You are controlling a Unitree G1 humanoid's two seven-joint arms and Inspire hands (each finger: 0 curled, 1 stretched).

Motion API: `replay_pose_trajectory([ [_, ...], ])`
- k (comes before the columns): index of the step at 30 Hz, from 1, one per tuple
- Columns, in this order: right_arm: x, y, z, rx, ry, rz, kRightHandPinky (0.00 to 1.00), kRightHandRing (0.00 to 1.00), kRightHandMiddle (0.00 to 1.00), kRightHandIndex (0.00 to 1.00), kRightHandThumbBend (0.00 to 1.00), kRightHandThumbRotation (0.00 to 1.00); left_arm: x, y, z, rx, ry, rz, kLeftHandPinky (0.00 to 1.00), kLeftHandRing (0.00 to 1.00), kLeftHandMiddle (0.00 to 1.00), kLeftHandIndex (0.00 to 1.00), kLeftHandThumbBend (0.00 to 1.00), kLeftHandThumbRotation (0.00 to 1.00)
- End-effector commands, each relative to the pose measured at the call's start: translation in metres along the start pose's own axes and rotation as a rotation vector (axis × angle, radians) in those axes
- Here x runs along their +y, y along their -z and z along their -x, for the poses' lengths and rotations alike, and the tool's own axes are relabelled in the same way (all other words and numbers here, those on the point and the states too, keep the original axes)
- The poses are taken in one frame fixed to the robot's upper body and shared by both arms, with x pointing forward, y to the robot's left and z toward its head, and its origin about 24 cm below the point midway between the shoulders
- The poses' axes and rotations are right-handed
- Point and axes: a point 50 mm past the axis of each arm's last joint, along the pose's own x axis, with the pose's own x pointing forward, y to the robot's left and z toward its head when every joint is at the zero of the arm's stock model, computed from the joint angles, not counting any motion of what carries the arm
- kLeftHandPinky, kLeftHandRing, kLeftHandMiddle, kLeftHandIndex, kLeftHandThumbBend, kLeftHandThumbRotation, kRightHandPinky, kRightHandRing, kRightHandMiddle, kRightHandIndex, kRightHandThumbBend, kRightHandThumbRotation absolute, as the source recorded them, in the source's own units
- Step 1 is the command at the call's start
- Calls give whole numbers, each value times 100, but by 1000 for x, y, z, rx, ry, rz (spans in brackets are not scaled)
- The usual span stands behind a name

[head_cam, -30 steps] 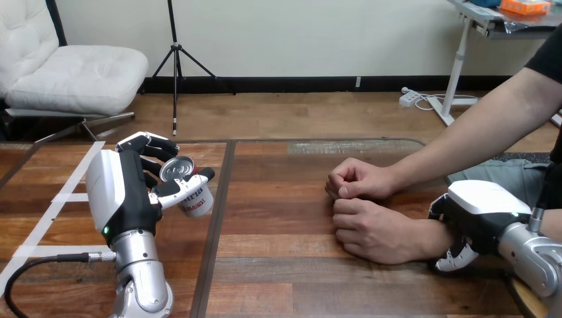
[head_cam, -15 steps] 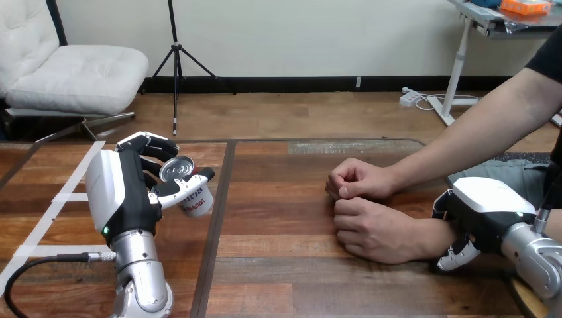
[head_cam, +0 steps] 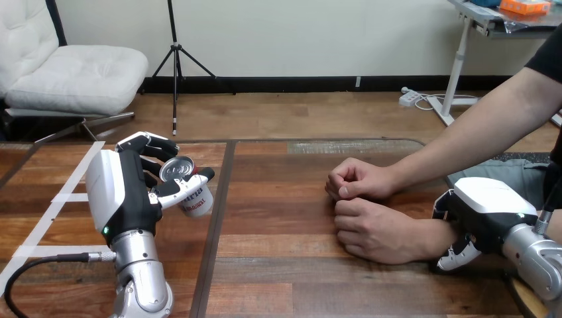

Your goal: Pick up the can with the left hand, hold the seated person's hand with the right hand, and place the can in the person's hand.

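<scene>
The left robot hand (head_cam: 124, 193) is held about level, pointing forward, over the left part of the table (head_cam: 298, 271), raised on its silver forearm (head_cam: 140, 281). Its white back shell is turned to the view's left and its palm to the right. Its fingers (head_cam: 154, 146) are curled round the far side of the can (head_cam: 193, 195) and its thumb (head_cam: 173, 191) is laid across the near side, so the can is gripped. The can is carried clear of the table, just right of the palm. It is tilted, with its long axis slanted from upper left to lower right. The silver lid (head_cam: 176, 169) is turned up toward the camera, and the base is pointed down and to the right.

The right robot hand (head_cam: 489, 211) is set low at the table's right edge, back shell up, right against the wrist (head_cam: 441, 238) of the person's nearer hand (head_cam: 374, 230). Contact seems likely, but whether the wrist is gripped cannot be told, since the underside is hidden. The nearer hand is rested on the table, loosely closed, and is touched by the person's farther hand (head_cam: 358, 179), likewise closed. The can is seen well apart from both.
</scene>
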Motion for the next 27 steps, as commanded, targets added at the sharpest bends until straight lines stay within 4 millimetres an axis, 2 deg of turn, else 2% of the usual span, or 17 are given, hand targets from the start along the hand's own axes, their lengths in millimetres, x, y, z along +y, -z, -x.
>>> replay_pose_trajectory([
  [1,48,1,5,22,-151,-67,37,45,52,50,85,0,7,-24,-22,-93,-59,39,32,37,43,44,72,0],
  [7,47,1,6,9,-137,-62,35,42,50,50,86,0,7,-24,-22,-91,-59,44,31,36,43,44,72,0],
  [27,45,1,6,-8,-124,-45,36,45,51,50,86,0,8,-26,-23,-97,-58,39,31,37,43,44,72,0],
])
